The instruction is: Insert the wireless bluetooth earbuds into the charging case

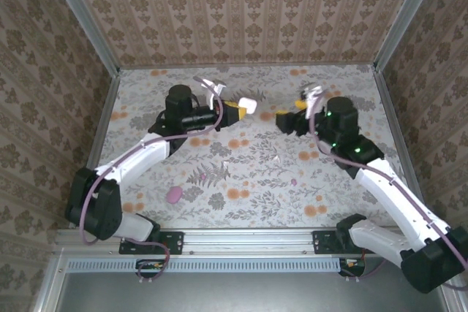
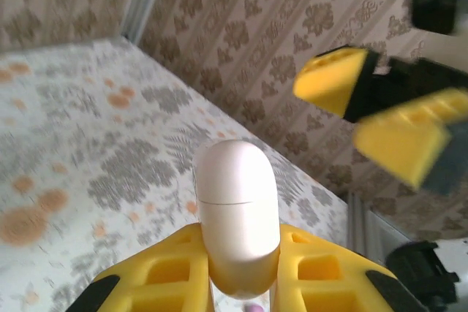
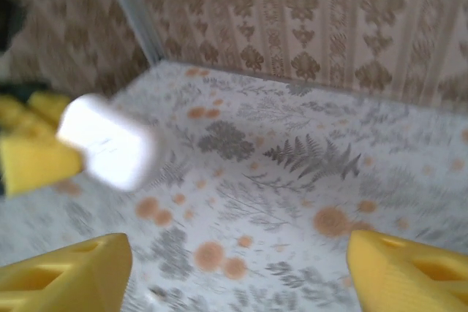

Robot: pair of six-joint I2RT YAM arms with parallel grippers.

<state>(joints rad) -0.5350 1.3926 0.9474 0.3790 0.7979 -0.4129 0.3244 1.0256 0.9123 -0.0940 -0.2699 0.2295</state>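
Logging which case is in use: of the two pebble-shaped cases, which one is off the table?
The white case, clamped in the left gripper and held above the table; the pink case lies loose on it near the left arm's base.

Counted two arms: left arm (image 1: 139, 157), right arm (image 1: 387, 180). Two end effectors: left end effector (image 1: 243, 108), right end effector (image 1: 289, 116). Two cases: white case (image 1: 248, 104), pink case (image 1: 174, 194). Two pink earbuds (image 1: 294, 180). Two white specks (image 1: 276, 158), likely the white earbuds.
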